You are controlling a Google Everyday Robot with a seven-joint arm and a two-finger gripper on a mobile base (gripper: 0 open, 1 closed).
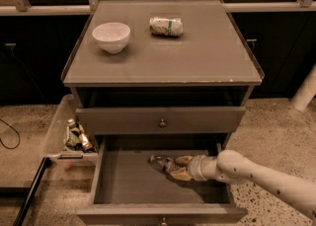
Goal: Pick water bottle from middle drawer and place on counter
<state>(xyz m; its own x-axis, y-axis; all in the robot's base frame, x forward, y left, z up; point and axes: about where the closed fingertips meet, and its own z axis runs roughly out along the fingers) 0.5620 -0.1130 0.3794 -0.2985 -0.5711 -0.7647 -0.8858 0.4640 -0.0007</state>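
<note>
The water bottle [159, 163] lies on its side on the floor of the open middle drawer [126, 183], towards the back right. My gripper [176, 168] reaches into the drawer from the right, low over the floor. It is closing, with one finger [183, 160] behind the bottle's right end and the other in front of it. The bottle's right end is hidden by the fingers. The counter [202, 57] is the cabinet top above.
A white bowl [111, 36] and a white-and-green packet [166, 26] sit at the back of the counter. The drawer above [162, 121] is closed. A pale plastic bin [55, 133] with small dark bottles [76, 137] hangs at the left. A white post [306, 92] stands at the right.
</note>
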